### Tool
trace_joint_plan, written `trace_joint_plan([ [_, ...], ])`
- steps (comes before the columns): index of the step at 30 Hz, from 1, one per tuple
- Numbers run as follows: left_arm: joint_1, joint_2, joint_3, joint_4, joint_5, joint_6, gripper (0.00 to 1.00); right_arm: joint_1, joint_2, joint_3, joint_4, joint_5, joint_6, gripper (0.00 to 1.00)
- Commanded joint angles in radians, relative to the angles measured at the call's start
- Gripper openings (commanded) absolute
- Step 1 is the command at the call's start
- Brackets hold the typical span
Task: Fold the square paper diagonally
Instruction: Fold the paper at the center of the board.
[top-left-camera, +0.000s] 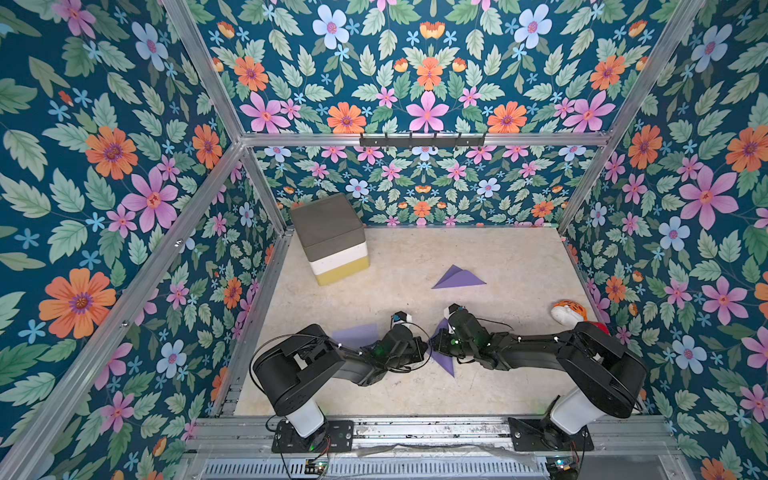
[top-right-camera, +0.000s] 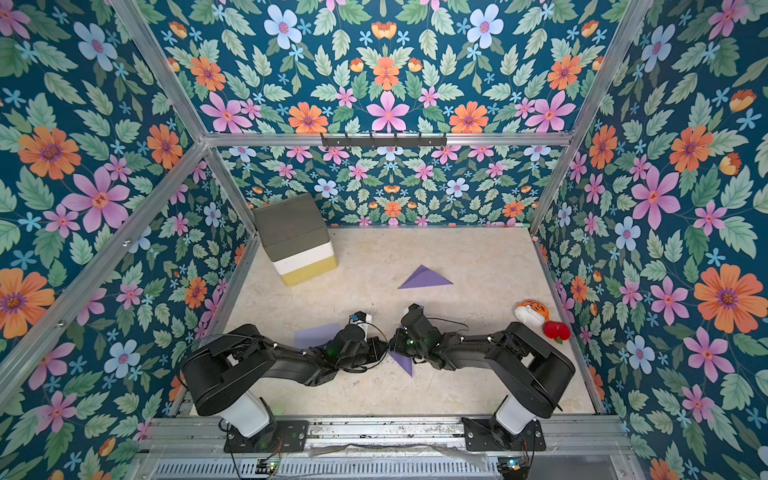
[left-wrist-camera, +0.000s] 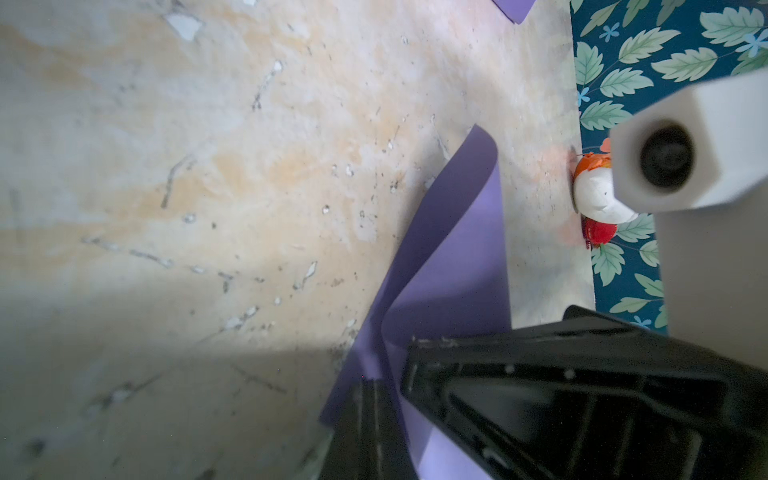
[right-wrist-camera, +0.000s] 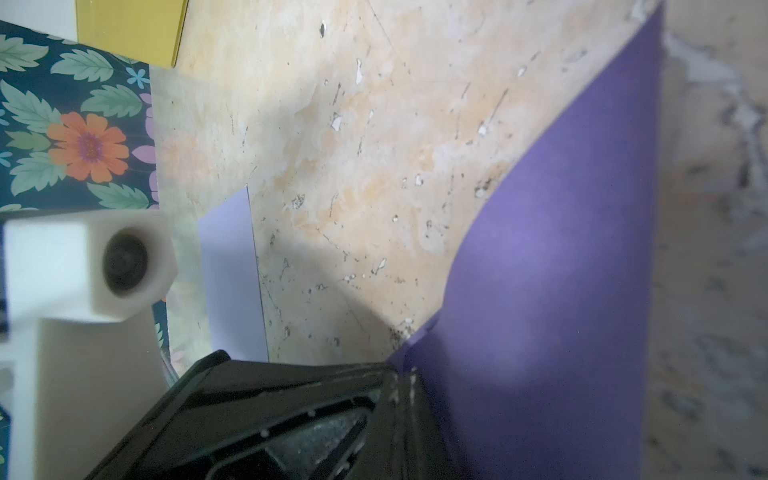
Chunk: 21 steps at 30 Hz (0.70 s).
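Fingers (left-wrist-camera: 368, 415) of left gripper (top-left-camera: 424, 347) and right gripper (top-left-camera: 435, 341) both pinched on one curling matte purple square paper (left-wrist-camera: 453, 249), mid-table near front, scuffed beige tabletop (top-left-camera: 498, 257), stacked grey-white-yellow box (top-left-camera: 332, 237) closed at rear left

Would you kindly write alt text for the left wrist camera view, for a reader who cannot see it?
The shut left gripper pinches a curled purple paper over a scuffed beige table, with the black right gripper meeting it there. Beyond, a white-and-orange plush toy lies against the floral wall.
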Motion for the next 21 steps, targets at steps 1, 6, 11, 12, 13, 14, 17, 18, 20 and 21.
trace_joint_plan([
  [1, 0.001, 0.014, -0.011, -0.188, -0.008, 0.001, 0.00, 0.003, 0.009, 0.006, 0.015, 0.009, 0.009, 0.00],
  [6, 0.001, 0.014, -0.011, -0.187, -0.010, -0.002, 0.00, 0.004, 0.017, 0.005, 0.013, 0.013, 0.007, 0.00],
  [11, 0.002, 0.015, -0.011, -0.186, -0.009, -0.002, 0.00, 0.006, 0.020, 0.004, 0.019, 0.009, 0.010, 0.00],
  [12, 0.000, 0.016, -0.013, -0.185, -0.009, -0.004, 0.00, 0.006, 0.018, 0.004, 0.020, 0.008, 0.010, 0.00],
  [13, 0.001, 0.015, -0.014, -0.186, -0.009, -0.004, 0.00, 0.007, 0.020, 0.004, 0.020, 0.008, 0.012, 0.00],
  [14, 0.000, 0.015, -0.013, -0.186, -0.009, -0.004, 0.00, 0.007, 0.019, 0.004, 0.021, 0.008, 0.012, 0.00],
  [17, 0.001, 0.015, -0.014, -0.185, -0.009, -0.004, 0.00, 0.009, 0.025, 0.004, 0.024, 0.006, 0.016, 0.00],
  [18, 0.000, 0.016, -0.014, -0.185, -0.008, -0.004, 0.00, 0.009, 0.025, 0.004, 0.026, 0.004, 0.015, 0.00],
  [20, 0.000, 0.016, -0.014, -0.186, -0.009, -0.005, 0.00, 0.009, 0.027, 0.004, 0.027, 0.003, 0.016, 0.00],
  [21, 0.000, 0.015, -0.015, -0.185, -0.008, -0.005, 0.00, 0.010, 0.029, 0.004, 0.025, 0.006, 0.016, 0.00],
])
